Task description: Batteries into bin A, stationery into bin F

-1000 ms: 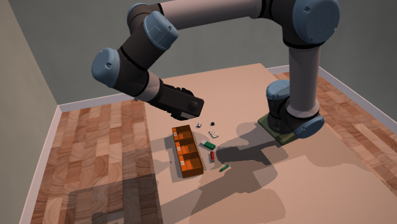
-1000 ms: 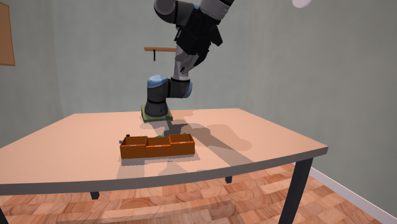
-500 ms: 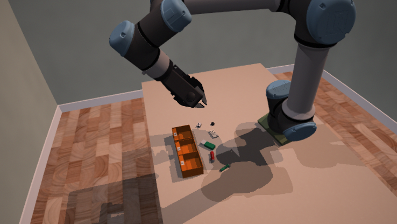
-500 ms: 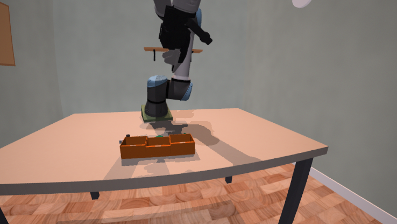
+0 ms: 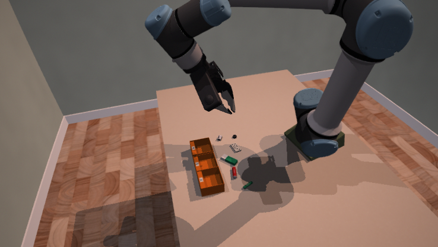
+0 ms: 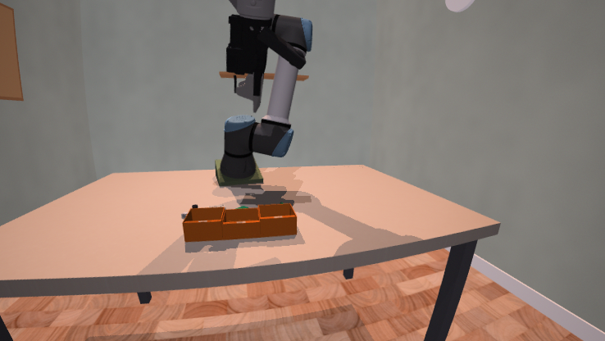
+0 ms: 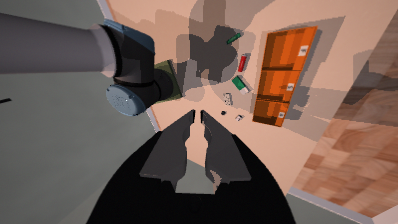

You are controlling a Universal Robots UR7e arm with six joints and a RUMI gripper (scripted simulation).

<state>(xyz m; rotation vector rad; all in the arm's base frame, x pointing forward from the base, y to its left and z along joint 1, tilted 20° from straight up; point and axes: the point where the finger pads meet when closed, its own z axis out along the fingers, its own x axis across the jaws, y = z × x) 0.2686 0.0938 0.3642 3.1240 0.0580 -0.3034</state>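
My gripper point(image 5: 229, 110) is shut and empty, high above the table; it also shows in the exterior view point(image 6: 255, 106) and the wrist view point(image 7: 197, 113). Far below stands a row of three joined orange bins point(image 5: 206, 165), upright; their labels are too small to read. To the right of the bins lie a green and white eraser point(image 5: 229, 159), a red battery point(image 5: 234, 171) and a green battery point(image 5: 247, 184). The wrist view shows the same bins point(image 7: 285, 75), red battery point(image 7: 243, 62) and green battery point(image 7: 232, 38).
A white dotted tile point(image 5: 235, 148), a small black object point(image 5: 234, 136) and a small white and black object point(image 5: 219, 138) lie beyond the eraser. The robot base point(image 5: 314, 139) stands at the right. The table edge runs just left of the bins.
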